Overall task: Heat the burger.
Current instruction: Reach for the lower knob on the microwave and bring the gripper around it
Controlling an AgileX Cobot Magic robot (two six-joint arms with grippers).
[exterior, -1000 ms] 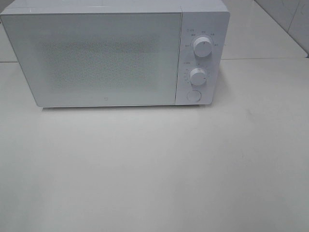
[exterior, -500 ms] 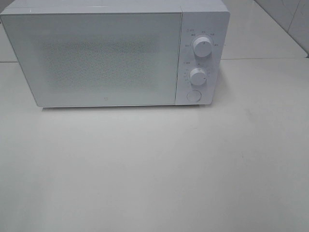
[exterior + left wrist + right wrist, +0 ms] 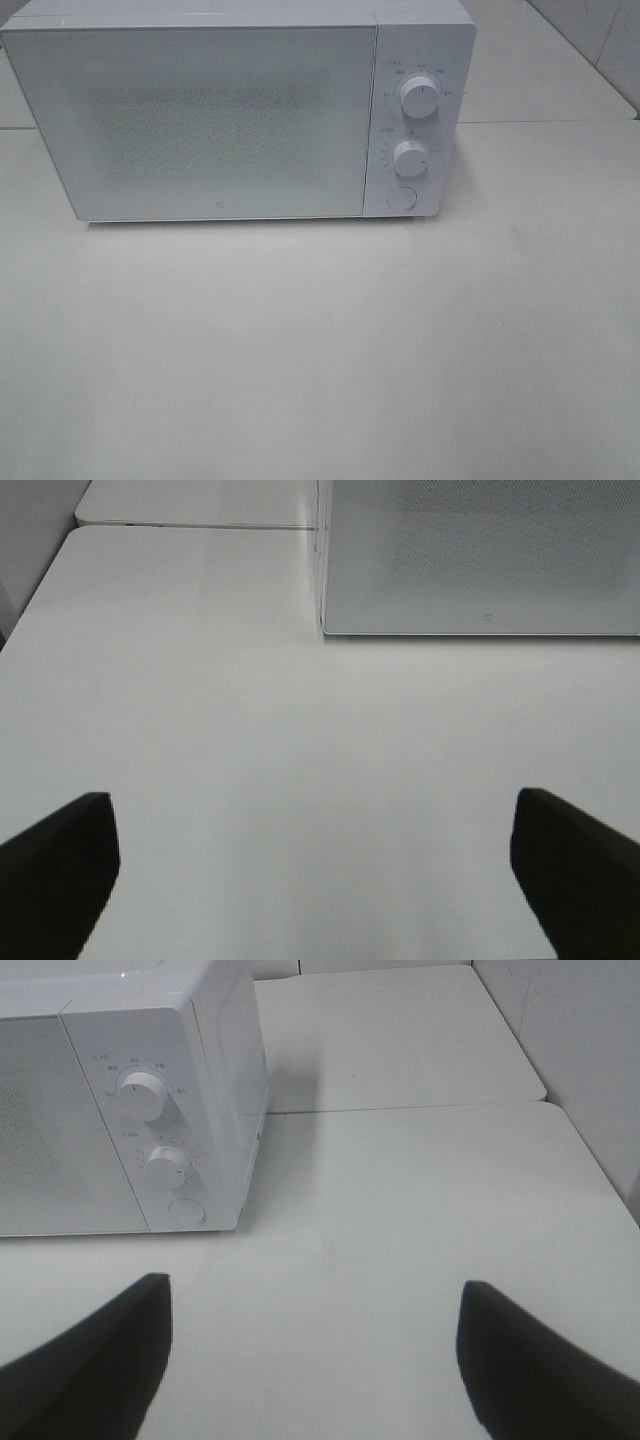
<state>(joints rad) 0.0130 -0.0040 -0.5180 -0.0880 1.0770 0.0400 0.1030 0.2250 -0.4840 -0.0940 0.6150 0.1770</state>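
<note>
Across the upper left of the high view, a white microwave (image 3: pixel 220 110) sits on the pale desk (image 3: pixel 320 350) with its door (image 3: pixel 200 120) shut. The burger shows in no view, and whether it lies behind that speckled door cannot be told. Left fingers (image 3: pixel 55 880) and right fingers (image 3: pixel 80 1370) both stand wide and empty, so I judge that either loading has not begun or only the dials (image 3: pixel 420 97) are left to set.

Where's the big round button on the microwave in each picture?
Exterior high: the round button sits under the lower knob, right of the microwave door.
Left wrist: not in it; only the door shows.
Right wrist: the button is just under the lower knob.
Shared landmark: the microwave door.
</note>
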